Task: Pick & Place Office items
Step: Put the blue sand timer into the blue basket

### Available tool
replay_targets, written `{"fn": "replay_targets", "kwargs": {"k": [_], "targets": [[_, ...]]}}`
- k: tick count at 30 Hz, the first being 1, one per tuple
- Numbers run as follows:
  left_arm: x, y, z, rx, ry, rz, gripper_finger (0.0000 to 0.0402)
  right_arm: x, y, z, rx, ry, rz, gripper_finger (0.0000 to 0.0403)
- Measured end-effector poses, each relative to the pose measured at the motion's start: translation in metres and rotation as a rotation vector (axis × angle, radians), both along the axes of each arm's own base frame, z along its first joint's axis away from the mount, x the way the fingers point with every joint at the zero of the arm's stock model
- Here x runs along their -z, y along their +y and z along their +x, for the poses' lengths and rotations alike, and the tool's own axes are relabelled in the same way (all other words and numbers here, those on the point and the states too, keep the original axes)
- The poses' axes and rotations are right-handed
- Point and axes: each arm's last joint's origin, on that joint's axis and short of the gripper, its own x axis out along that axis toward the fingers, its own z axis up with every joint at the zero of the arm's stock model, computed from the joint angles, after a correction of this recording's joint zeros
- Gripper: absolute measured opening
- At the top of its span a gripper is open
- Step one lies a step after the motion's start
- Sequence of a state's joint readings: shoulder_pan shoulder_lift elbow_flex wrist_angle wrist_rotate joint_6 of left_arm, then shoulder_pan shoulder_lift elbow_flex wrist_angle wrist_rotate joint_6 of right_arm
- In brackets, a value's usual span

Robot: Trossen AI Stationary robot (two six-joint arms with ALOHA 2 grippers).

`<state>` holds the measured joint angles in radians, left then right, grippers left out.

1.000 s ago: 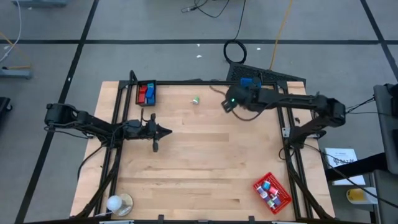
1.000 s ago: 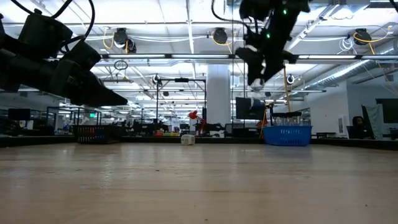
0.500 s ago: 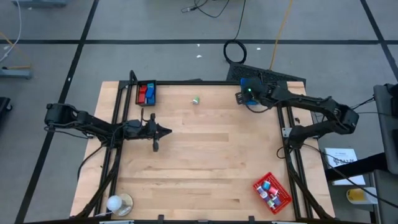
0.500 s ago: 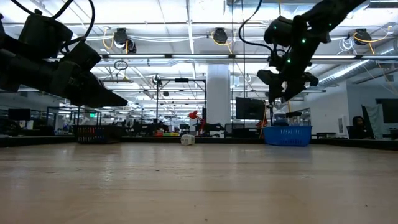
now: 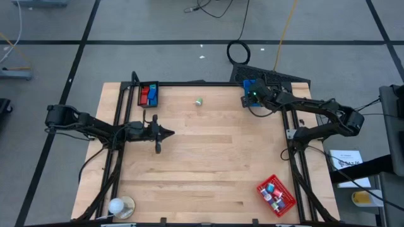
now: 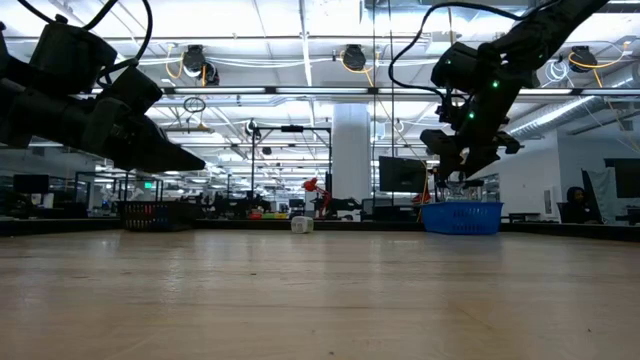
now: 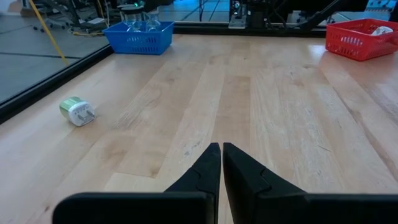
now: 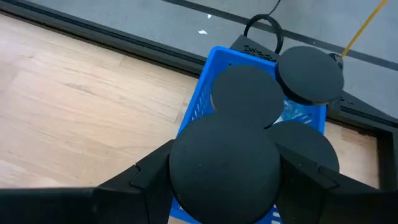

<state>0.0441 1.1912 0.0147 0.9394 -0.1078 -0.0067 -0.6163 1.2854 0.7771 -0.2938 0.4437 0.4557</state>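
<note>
Counting from above, three trays are seen on the wooden table point(image 5: 202, 157): a black tray point(image 5: 148, 94) at the far left corner holding red and blue pieces, a blue tray point(image 5: 250, 85) at the far right corner, and a red tray point(image 5: 276, 195) near the front right corner with several small office items point(image 5: 273, 191) in red, blue, white and pink; their exact number cannot be told. One lone green-and-white item point(image 5: 199, 101) is left on the bare wood near the far edge, between the black and blue trays. One round white and tan object point(image 5: 120, 205) is seen at the front left corner.

Two arms are counted. The right gripper point(image 6: 462, 172) is held above the blue tray; in the right wrist view one round black disc is seen between its parted fingers and three more in the tray below, though it cannot be told how firmly the first is gripped. The left gripper point(image 7: 221, 149) is hung over the left middle of the table, its fingers pressed together with nothing between them.
</note>
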Motion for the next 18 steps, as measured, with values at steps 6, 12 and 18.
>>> {"fn": "replay_targets", "kwargs": {"k": [6,12,18], "targets": [[0.0000,0.0000,0.0000,0.000,0.000,-0.002,0.0026,0.0009,0.0001,0.0002,-0.003,-0.007,0.000,0.0208],[0.0000,0.0000,0.0000,0.000,0.000,-0.002,0.0026,0.0016,-0.0001,0.0014,-0.018,-0.014,0.009,0.0222],[0.0000,0.0000,0.0000,0.000,0.000,-0.002,0.0026,0.0010,-0.0006,0.0026,-0.032,-0.020,0.000,0.0250]]}}
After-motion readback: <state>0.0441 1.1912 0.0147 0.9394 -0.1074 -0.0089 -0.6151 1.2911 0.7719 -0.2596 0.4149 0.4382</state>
